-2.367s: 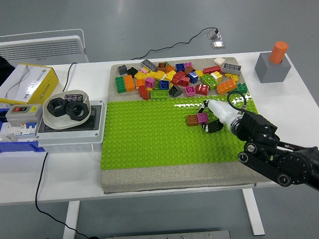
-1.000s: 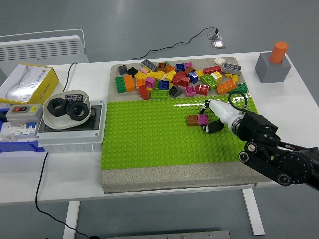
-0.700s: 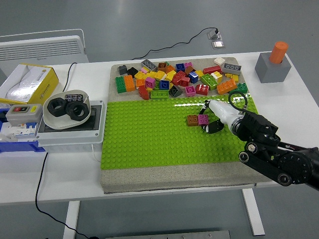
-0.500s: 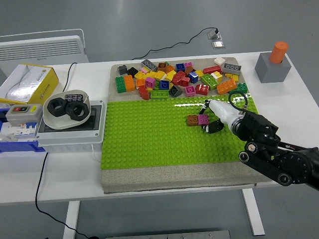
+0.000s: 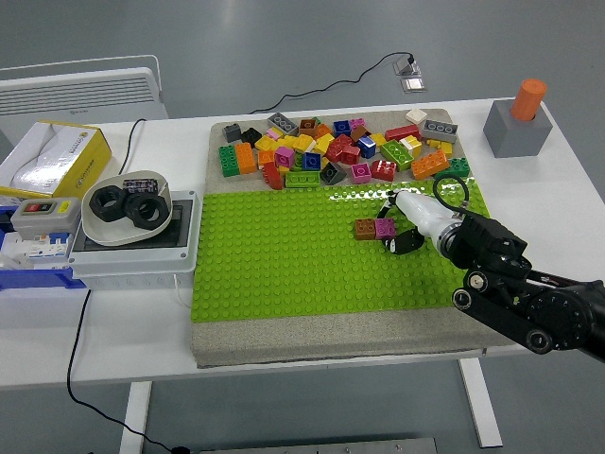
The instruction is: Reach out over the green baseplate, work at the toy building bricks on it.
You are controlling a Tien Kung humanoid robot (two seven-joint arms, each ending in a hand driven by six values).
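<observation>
A green baseplate point(image 5: 284, 265) lies on a beige mat in the middle of the table. On its right half stand a brown brick point(image 5: 365, 228) and a pink brick point(image 5: 385, 226), joined side by side. My right hand point(image 5: 397, 223) reaches in from the lower right and sits just right of the pink brick. Its black fingers point(image 5: 405, 243) are loosely spread, one above and one below the brick's right end, and hold nothing. A heap of loose bricks point(image 5: 340, 148) in many colours lies on the mat behind the plate. My left arm is out of view.
A white bowl point(image 5: 125, 206) with black nuts sits on a grey box at the left, beside a yellow-and-white carton point(image 5: 52, 156). A grey block with an orange peg point(image 5: 518, 121) stands at the back right. A black cable point(image 5: 321, 80) runs along the table's far edge.
</observation>
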